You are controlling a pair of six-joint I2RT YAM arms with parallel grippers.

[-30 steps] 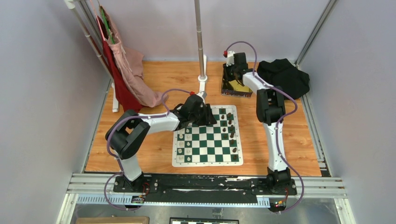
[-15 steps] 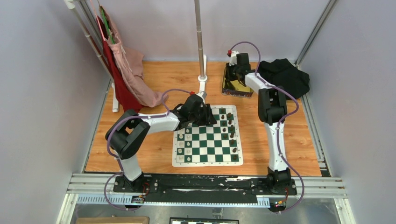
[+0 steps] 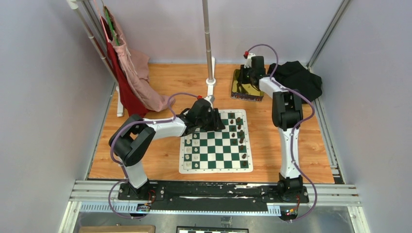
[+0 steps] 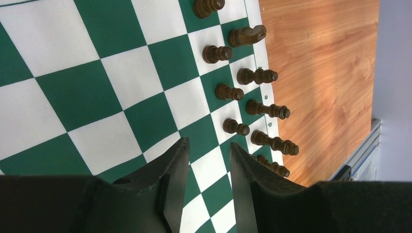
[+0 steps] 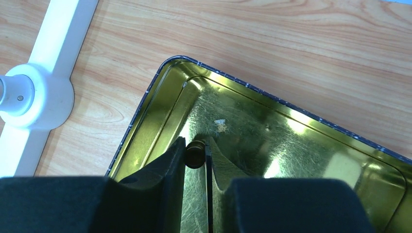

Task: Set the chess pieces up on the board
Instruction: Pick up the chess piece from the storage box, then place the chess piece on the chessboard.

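Pinching a small dark brown chess piece [image 5: 195, 154], rounded end showing, our right gripper [image 5: 195, 147] has its jaws narrowed onto it over the shiny gold rectangular tin [image 3: 241, 90], upper right in the top view. We see the green-and-white chessboard [image 3: 216, 150] lower left of it, under our half-open, empty left gripper [image 4: 208, 144].

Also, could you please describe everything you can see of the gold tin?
The gold tin is a shallow rectangular tray of shiny metal with rounded corners, a stepped wall and a dark speckled rim. It lies open on the wooden table, near the white stand foot. Its visible floor is bare but for pale specks. The right pincer, over it, grips a dark chess piece.
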